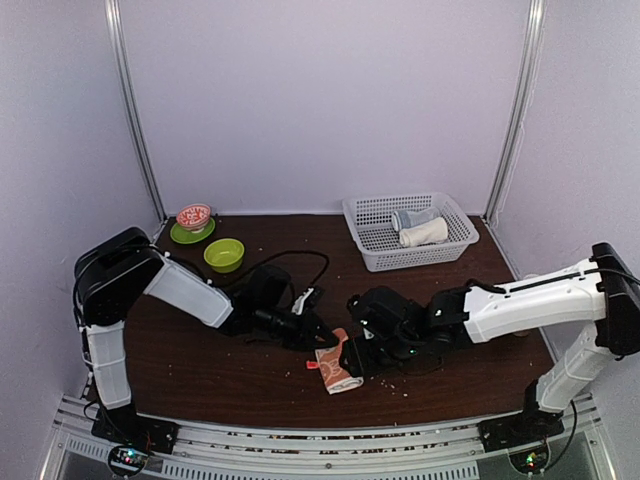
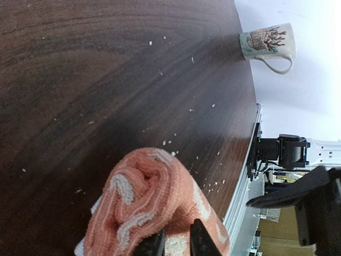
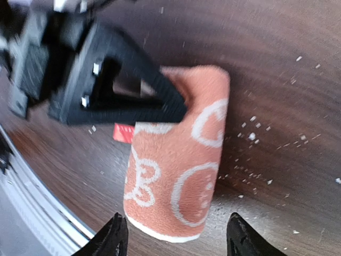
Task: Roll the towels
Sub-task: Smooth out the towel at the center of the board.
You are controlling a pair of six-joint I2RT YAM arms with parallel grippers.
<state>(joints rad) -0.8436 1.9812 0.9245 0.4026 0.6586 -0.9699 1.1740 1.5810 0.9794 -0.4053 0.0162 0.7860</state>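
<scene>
Rolled orange towel (image 2: 154, 205) sits on the crumb-speckled counter (image 2: 106, 80), left tool (image 2: 176, 244) tips close together at its edge, mug (image 2: 268, 44) way beyond it.

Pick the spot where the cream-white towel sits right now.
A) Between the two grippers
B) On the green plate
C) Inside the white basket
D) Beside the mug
C: the rolled cream-white towel lies inside the white basket at the table's far right.
</scene>
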